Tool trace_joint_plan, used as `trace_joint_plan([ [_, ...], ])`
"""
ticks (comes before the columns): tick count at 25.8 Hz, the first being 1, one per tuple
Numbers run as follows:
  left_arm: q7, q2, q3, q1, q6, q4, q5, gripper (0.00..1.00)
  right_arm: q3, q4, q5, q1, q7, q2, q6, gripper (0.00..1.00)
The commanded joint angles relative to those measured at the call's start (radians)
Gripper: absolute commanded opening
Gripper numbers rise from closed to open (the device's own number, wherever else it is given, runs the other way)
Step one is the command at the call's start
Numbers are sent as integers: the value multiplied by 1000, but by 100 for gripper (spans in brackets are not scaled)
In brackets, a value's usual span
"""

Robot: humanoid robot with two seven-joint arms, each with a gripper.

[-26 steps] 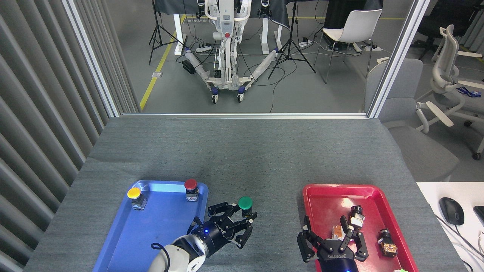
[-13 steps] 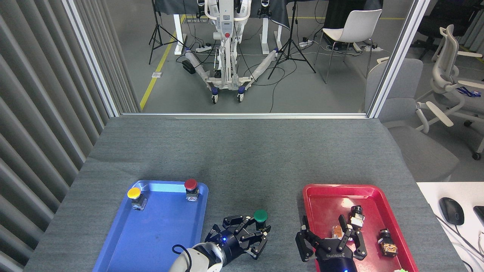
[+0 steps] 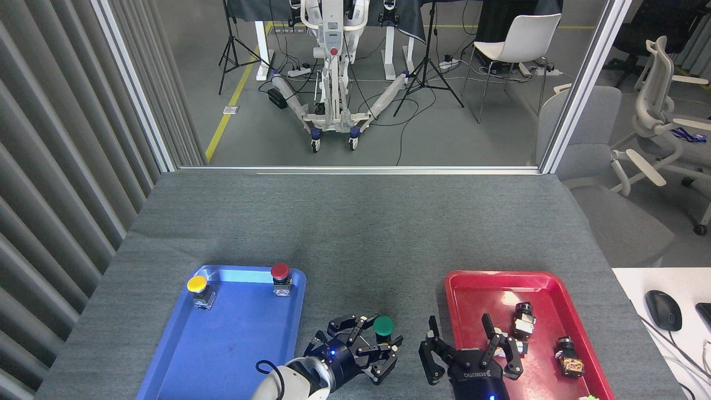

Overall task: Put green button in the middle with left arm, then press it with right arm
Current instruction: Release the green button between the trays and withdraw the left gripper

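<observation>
Green button point(image 3: 383, 326): stands upright near the front edge of the grey tabletop point(image 3: 355, 222), on the bare strip between the blue tray and the red tray; its round green cap faces up, and its dark body below is mostly hidden by fingers.
Left gripper point(image 3: 371, 350): at the end of the left arm point(image 3: 289, 383), which enters from the bottom edge; its black fingers are open around the green button's body, one finger on the far side and one on the near side.
Right gripper point(image 3: 472, 347): at the end of the right arm point(image 3: 477, 389), just right of the green button and apart from it; its fingers are spread wide and hold nothing. It hangs over the left rim of the red tray.
Blue tray point(image 3: 233, 344): lies on the front left part of the tabletop, just left of the left gripper.
Yellow button point(image 3: 198, 288): stands in the far left corner of the blue tray.
Red button point(image 3: 280, 276): stands in the far right corner of the blue tray.
Red tray point(image 3: 550, 316): lies on the front right part of the tabletop and holds a few small dark parts point(image 3: 523, 321), too small to identify.
Beyond the far edge: a floor with a wheeled stand point(image 3: 332, 66), tripods and a white chair point(image 3: 516, 41).
</observation>
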Motion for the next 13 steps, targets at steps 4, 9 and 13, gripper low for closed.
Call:
trace_joint_plan([
  [4, -10, 8, -13, 53, 6, -126, -5, 100, 3, 24, 2, -17, 1, 14, -5, 99],
  [9, -33, 181, 10, 280, 121, -539, 1, 100, 23, 55, 5, -46, 0, 42, -5, 95],
  [13, -76, 315, 65, 452, 239, -838, 28, 99, 39, 60, 9, -54, -2, 48, -11, 87],
])
